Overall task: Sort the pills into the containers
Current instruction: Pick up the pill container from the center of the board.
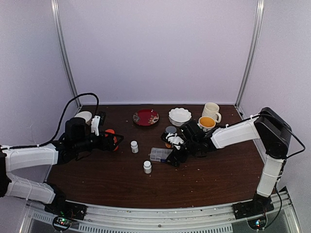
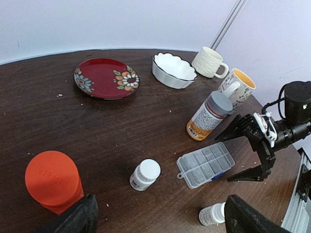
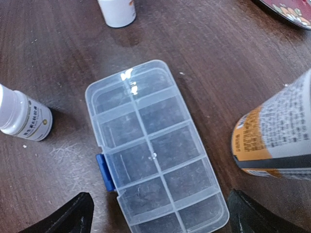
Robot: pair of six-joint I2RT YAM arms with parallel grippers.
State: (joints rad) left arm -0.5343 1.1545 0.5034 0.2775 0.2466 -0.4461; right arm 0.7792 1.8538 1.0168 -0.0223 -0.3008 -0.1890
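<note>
The clear organizer box (image 3: 155,150) is seen lying flat near the middle of the table (image 1: 97,179). The right gripper (image 3: 160,218) is held close at its 4 o'clock in the top view, jaws spread wide, nothing gripped. A grey-capped bottle (image 1: 170,133) is set at its 1 o'clock, a white bottle (image 1: 134,146) at 10 o'clock, a second white bottle (image 1: 147,167) at 7 o'clock. The left gripper (image 2: 160,221) is likewise spread wide and empty, an orange bottle (image 2: 51,179) just beside one finger

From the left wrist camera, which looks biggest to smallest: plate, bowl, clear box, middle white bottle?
1. plate
2-3. clear box and bowl: look alike, and the box is nearer, so unranked
4. middle white bottle
</note>
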